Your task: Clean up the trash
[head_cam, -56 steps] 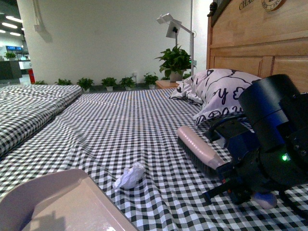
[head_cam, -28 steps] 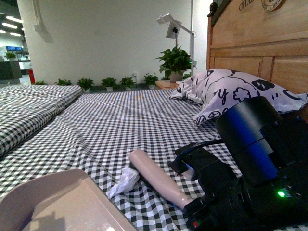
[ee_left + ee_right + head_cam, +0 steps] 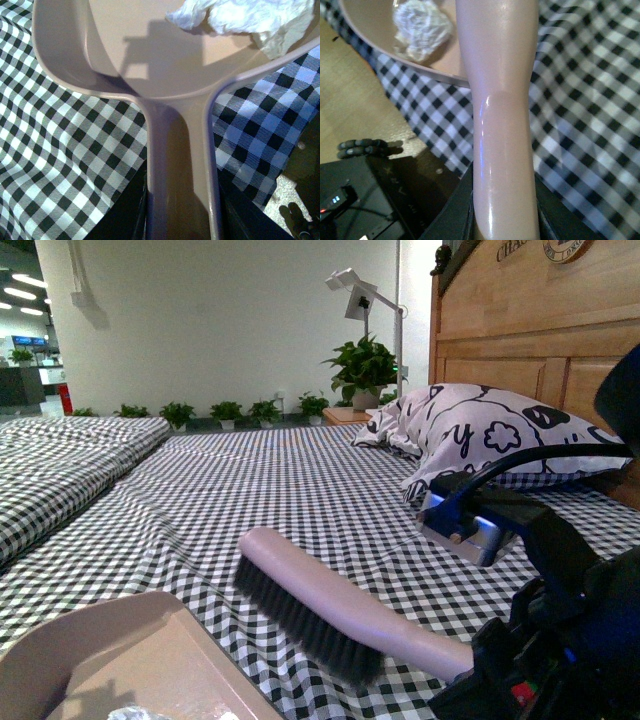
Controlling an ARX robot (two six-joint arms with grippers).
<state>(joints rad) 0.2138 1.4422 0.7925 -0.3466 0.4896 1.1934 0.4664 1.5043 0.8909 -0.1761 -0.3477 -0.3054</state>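
**Tissue wad in the dustpan, brush held above the bed**

The tissue wad [image 3: 240, 20] lies inside the dustpan [image 3: 125, 45], on the pan's flat floor near one side wall, toward the handle end. The right wrist view shows the same wad [image 3: 422, 22] resting in the pan [image 3: 380, 45], off to one side of the brush handle [image 3: 502, 125] and well ahead of where that handle is held. In the front view only a sliver of the tissue [image 3: 135, 713] shows at the lower edge, within the pan [image 3: 90, 650].

The left gripper itself is out of sight in the left wrist view; the pan's handle [image 3: 180, 180] runs straight back toward the camera, between dark parts at the frame's lower edge, so it appears to be clasped, though the contact is hidden. The right gripper [image 3: 480, 665] is clenched on the handle of the brush [image 3: 320, 605], whose dark bristles [image 3: 300, 625] point down toward the checked bed sheet [image 3: 250, 490], just beside the pan's edge.

A pillow [image 3: 490, 435] with black doodles lies against the wooden headboard [image 3: 540, 330], well apart from the pan.
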